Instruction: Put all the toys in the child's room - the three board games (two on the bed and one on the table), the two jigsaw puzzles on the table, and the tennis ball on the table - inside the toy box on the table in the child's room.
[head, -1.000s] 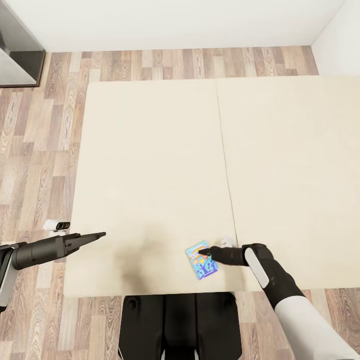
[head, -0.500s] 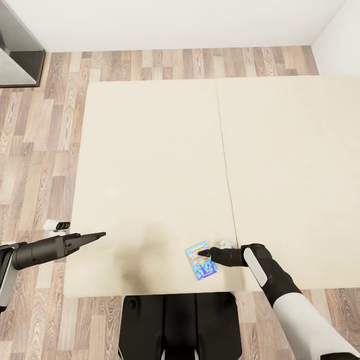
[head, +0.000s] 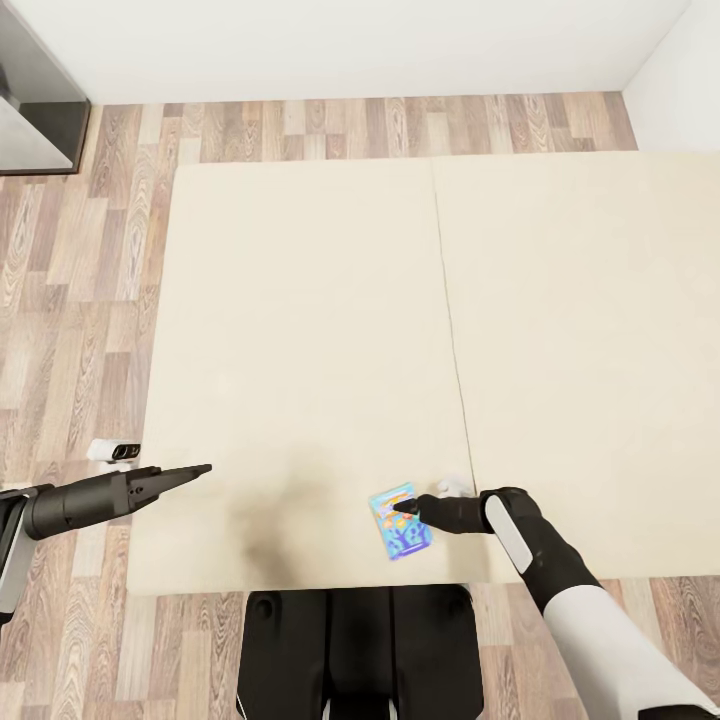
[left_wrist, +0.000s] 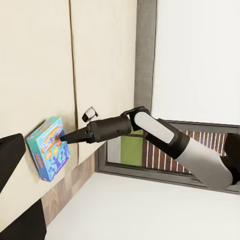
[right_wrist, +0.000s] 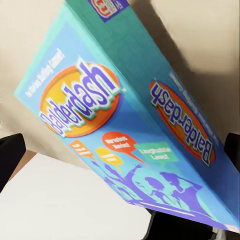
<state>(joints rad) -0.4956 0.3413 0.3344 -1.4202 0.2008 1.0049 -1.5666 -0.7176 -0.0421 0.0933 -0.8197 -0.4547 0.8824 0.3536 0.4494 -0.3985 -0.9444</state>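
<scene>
Light blue board game (head: 401, 522) — a flat printed box lying on the bed (head: 300, 330), close to the mattress's near edge and just on the robot's left of the seam between the two mattress sections. Its long axis runs roughly from the near edge toward the far edge, slightly skewed. In the left wrist view the box (left_wrist: 49, 148) appears tipped, one long side raised off the mattress; in the right wrist view its printed top and one side wall (right_wrist: 135, 130) both show.

The right end effector (head: 404, 505) reaches the box from the seam side, its fingers pointing across the box's short axis, tips at the upper part of the box top. Whether the fingers are clamped on the box or merely pressed against it cannot be told from these views.

The left end effector (head: 200, 468) hangs over the mattress's left near corner region, well apart from the box, its fingers spread wide open and holding nothing.

The right arm is plainly the nearer one — any lift depends on its hold across the short axis. No toy box is at hand here.
</scene>
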